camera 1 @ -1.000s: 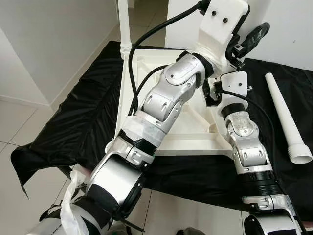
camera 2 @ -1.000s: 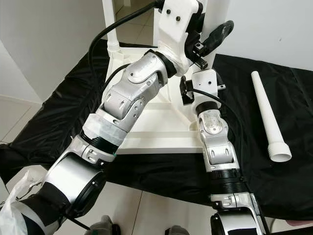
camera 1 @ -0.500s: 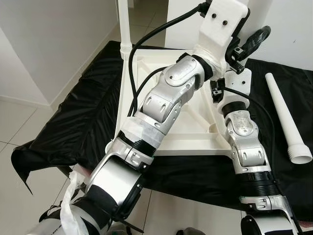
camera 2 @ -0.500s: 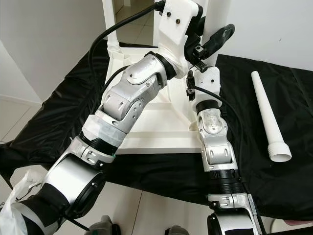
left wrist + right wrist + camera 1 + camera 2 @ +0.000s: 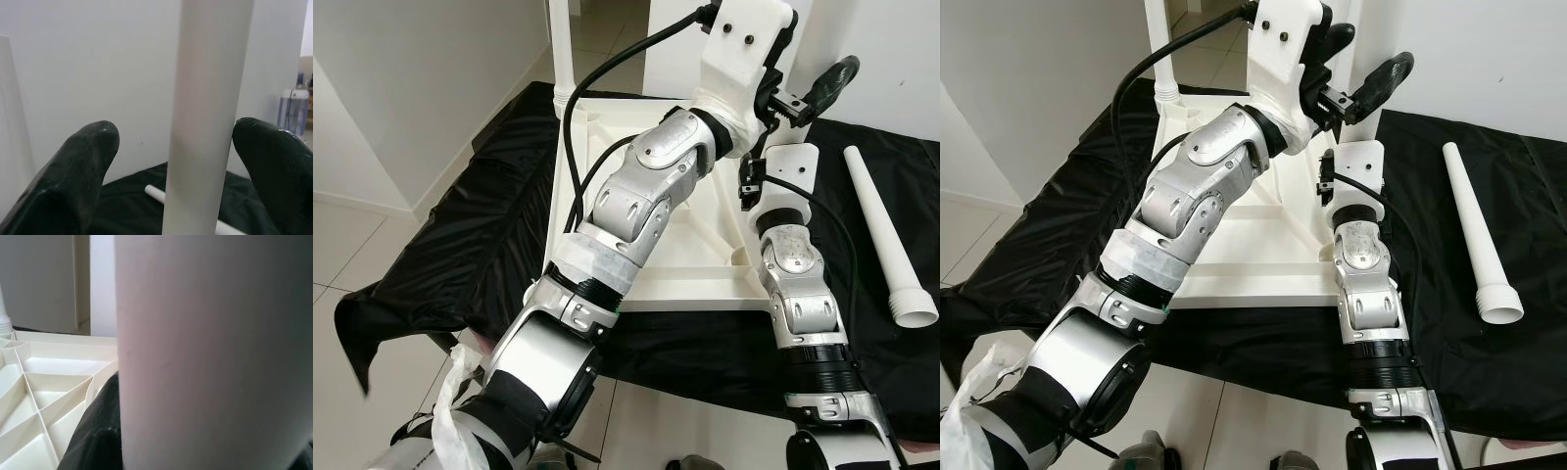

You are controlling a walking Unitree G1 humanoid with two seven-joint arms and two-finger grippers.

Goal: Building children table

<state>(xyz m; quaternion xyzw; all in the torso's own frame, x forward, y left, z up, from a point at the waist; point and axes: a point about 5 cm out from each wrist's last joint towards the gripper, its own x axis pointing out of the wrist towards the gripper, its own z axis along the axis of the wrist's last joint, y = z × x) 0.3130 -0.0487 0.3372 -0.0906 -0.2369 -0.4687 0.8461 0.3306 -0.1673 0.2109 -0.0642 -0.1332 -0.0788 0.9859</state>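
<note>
An upturned white children's table top (image 5: 656,264) lies with its ribbed underside up on a black sheet (image 5: 470,245) spread over a table. One white leg (image 5: 562,49) stands upright in the far left corner of the top. A second upright leg (image 5: 208,112) rises at the right side of the top, and both arms work on it. The left gripper (image 5: 176,161) is raised high across the table; in the left wrist view its two black fingers (image 5: 78,171) stand apart on either side of this leg, with a gap visible between the left finger and the white tube, so it is spread around the leg without gripping it. The right gripper (image 5: 759,181) reaches in lower down, near the right edge of the table top; in the right wrist view the leg sits very close to the camera with a black finger (image 5: 98,431) beside it, but whether those fingers press on the tube cannot be told. A loose white leg (image 5: 889,235) lies flat on the black sheet well to the right of the table top, flared end toward the robot.
</note>
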